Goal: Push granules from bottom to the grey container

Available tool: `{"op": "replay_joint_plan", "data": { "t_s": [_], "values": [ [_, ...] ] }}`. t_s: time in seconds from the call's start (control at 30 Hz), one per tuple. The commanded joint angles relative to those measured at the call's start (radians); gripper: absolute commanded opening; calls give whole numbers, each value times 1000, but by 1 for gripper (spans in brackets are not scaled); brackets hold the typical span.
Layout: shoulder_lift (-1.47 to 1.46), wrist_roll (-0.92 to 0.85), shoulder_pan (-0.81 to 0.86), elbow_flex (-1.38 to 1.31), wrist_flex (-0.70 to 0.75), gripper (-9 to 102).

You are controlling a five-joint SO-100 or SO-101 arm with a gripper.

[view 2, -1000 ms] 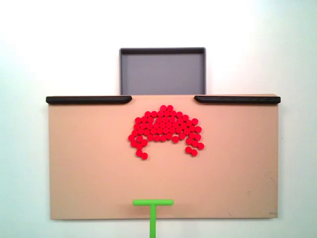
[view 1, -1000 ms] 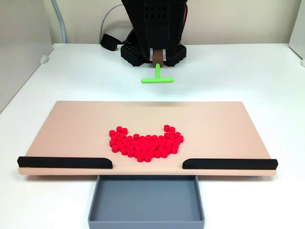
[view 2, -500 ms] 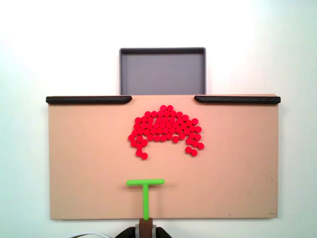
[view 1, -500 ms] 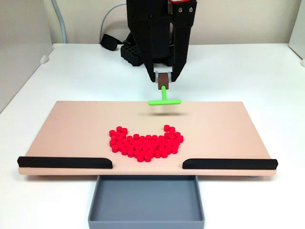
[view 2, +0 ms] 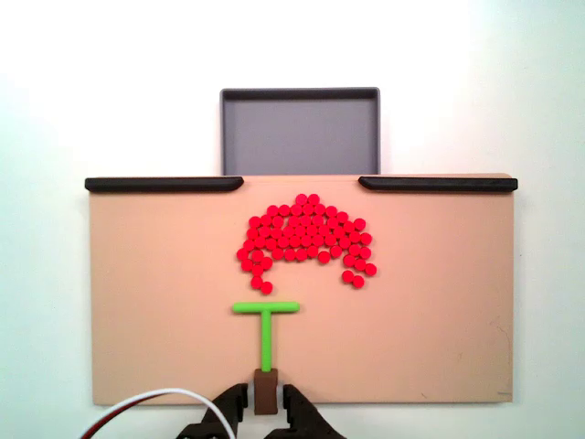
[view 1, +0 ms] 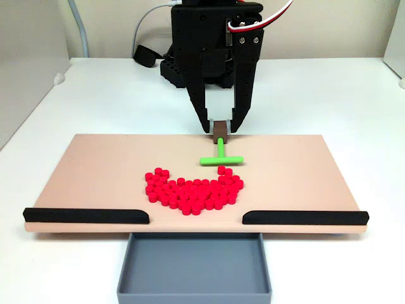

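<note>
Dozens of tiny red granules [view 2: 306, 236] cluster before the grey container [view 2: 300, 133].

White table [view 1: 95, 95] — tan board [view 1: 101, 171] and grey container [view 1: 193, 266] lie on it.

White table [view 1: 329, 95], pale beige wall [view 1: 329, 28] behind, grey panel [view 1: 28, 69] at left, perhaps a cabinet side, even light

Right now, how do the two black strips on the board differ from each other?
In a fixed view, the left black strip starts at the tan board's left edge; the right black strip ends at its right edge. The right one looks about as long. Both lie flat along the edge nearest the grey container, leaving a gap facing it.
</note>
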Motion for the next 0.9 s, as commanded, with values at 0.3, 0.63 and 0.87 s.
{"op": "replay_joint_plan", "data": {
  "t_s": [0.3, 0.63, 0.87],
  "values": [
    [-54, 14, 23, -8, -40, 0],
    [-120, 0, 48, -48, -52, 0],
    [-179, 8, 57, -107, -52, 0]
  ]
}}
